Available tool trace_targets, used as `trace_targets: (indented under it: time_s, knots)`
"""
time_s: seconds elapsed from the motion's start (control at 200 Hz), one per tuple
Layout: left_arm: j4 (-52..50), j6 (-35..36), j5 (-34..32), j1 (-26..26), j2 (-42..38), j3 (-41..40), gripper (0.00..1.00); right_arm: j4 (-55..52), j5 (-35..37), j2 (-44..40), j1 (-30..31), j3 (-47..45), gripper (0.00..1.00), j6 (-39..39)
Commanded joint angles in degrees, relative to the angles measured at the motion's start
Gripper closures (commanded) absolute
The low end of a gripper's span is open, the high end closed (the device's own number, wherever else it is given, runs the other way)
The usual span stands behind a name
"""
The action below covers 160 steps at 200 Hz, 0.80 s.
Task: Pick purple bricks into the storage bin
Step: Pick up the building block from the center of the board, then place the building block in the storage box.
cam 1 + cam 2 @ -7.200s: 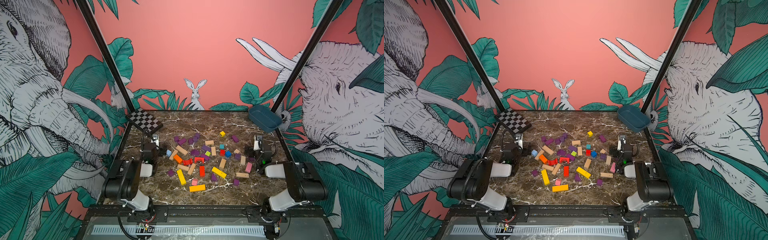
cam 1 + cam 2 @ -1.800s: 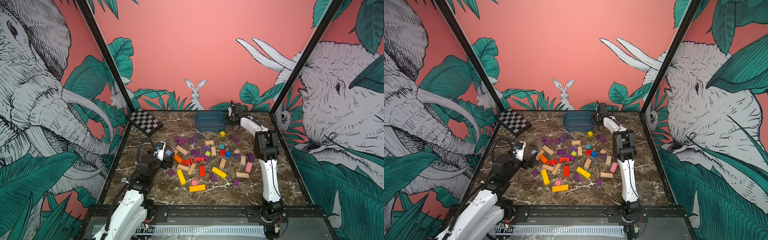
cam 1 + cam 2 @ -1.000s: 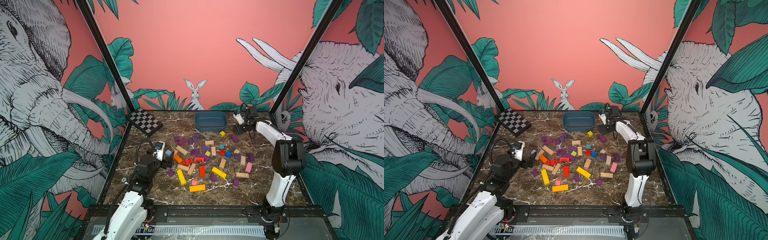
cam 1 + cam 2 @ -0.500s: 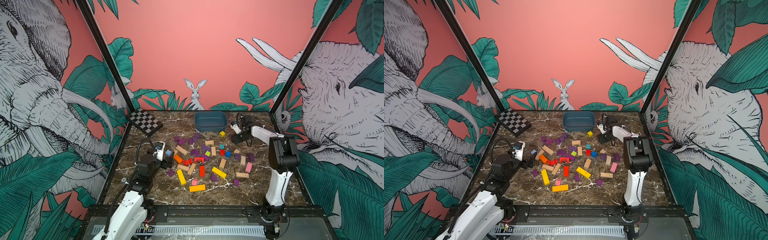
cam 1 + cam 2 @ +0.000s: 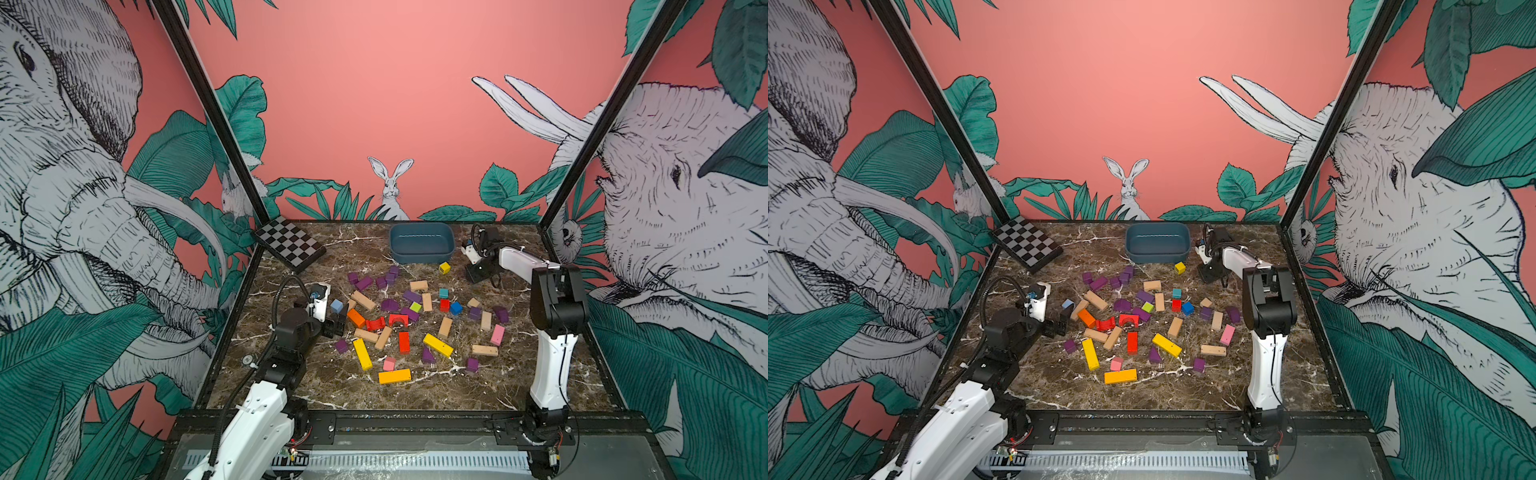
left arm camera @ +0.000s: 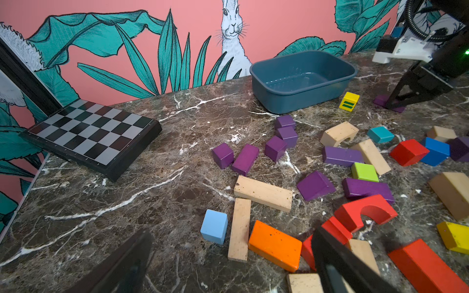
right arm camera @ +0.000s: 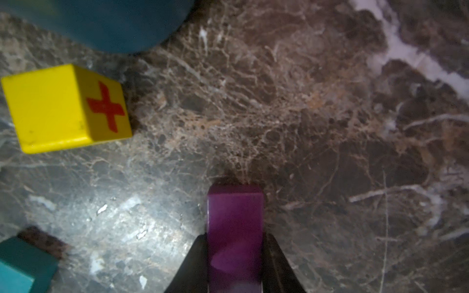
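Note:
Several purple bricks (image 5: 390, 278) lie scattered in the block pile mid-table in both top views. The dark blue storage bin (image 5: 422, 254) stands at the back, with nothing in it. My right gripper (image 5: 476, 274) is down on the table to the right of the bin. In the right wrist view it is shut on a purple brick (image 7: 234, 228), a black finger (image 7: 195, 263) pressed against each side. The brick rests on the marble. My left gripper (image 5: 334, 326) stands open at the pile's left edge. Its fingers (image 6: 330, 256) hold nothing.
A checkerboard slab (image 5: 291, 247) leans at the back left. A yellow cube (image 7: 50, 109) lies between the bin (image 7: 114, 25) and the held brick, and a teal cube (image 7: 20, 266) is nearby. Red, orange, tan, pink and blue blocks (image 5: 399, 328) mix with the purple ones.
My right gripper has come down from beside the bin to the table and closed on a purple brick. The left arm has moved too.

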Motion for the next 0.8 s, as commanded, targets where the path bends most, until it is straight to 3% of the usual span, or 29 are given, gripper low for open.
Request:
trace_targets:
  time_s: [0.0, 0.23, 0.425, 0.565, 0.795]
  knots:
    - [0.2, 0.0, -0.5, -0.3, -0.2, -0.1, 0.01, -1.5, -0.9, -1.4, -0.2, 0.8, 0.78, -0.1]
    - [0.2, 0.0, -0.4, -0.3, -0.4, -0.2, 0.01, -6.6, 0.0, -4.5, 0.1, 5.9, 0.80, 0.6]
    - [0.2, -0.1, -0.7, -0.3, -0.5, -0.3, 0.01, -8.3, -0.6, -6.1, 2.6, 14.0, 0.92, 2.7]
    - [0.2, -0.1, -0.7, -0.3, -0.3, -0.2, 0.01, -9.6, -3.2, -0.4, 4.1, 25.3, 0.97, 8.1]
    - [0.2, -0.2, -1.2, -0.3, -1.3, -0.5, 0.01, -15.1, 0.7, 13.2, 6.6, 47.0, 1.00, 16.5]
